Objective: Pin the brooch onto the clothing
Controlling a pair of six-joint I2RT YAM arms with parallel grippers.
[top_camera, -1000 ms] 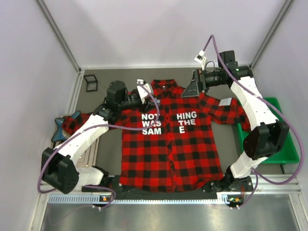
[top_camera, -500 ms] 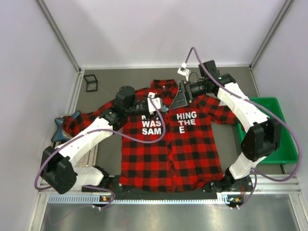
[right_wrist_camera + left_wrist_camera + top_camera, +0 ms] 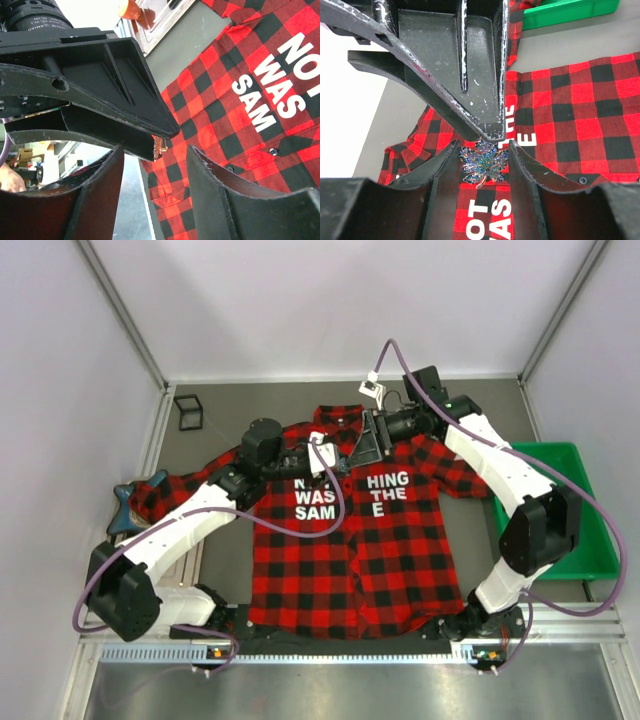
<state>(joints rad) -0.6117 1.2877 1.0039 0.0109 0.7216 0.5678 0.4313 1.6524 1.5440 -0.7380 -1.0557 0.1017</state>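
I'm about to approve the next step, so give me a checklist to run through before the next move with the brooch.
1. Brooch held by left claw: ok, clamped between its fingers.
2. Right claw straddling the brooch: ok.
3. Right claw gripping the brooch: not ok, jaws apart and not touching it.
4. Shirt spread flat, lettering up: ok.
5. Brooch's back ready for pinning: cannot tell, it faces away.
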